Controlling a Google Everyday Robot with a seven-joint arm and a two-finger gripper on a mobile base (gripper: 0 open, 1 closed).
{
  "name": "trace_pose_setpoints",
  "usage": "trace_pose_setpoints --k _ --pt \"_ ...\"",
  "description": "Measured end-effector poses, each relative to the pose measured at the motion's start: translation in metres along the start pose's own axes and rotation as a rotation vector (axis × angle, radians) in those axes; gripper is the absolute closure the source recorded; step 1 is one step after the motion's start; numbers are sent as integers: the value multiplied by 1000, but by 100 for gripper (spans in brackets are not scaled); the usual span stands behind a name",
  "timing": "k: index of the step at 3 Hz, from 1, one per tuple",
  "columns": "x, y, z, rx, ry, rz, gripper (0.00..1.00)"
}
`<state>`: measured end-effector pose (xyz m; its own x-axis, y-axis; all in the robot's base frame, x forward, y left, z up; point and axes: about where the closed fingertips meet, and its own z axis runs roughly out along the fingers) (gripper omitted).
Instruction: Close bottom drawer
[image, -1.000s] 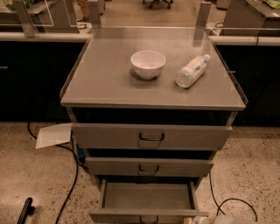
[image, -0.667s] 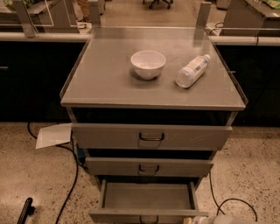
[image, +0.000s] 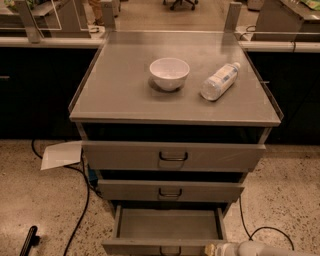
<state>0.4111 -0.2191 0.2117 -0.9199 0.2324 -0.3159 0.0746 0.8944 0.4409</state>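
We see the bottom drawer (image: 167, 226) pulled far out beneath the table's (image: 125, 95) front edge, its shallow tray open below the middle drawer (image: 210, 191). Our pincer (image: 216, 248) sits against its front panel, under the table's front right corner; whether it is clenched or released we cannot tell. A white bowl (image: 169, 73) stands mid-table, and a bottle (image: 219, 81) lies beside it toward the right edge.

Matt metal bottom drawer (image: 167, 226) — gripper (image: 214, 248) beside
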Motion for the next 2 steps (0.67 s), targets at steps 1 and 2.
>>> trace_pose_setpoints --k 1,2 --pt "-8 -2 14 -5 -17 27 100" --pt "-8 -2 14 -5 -17 27 100"
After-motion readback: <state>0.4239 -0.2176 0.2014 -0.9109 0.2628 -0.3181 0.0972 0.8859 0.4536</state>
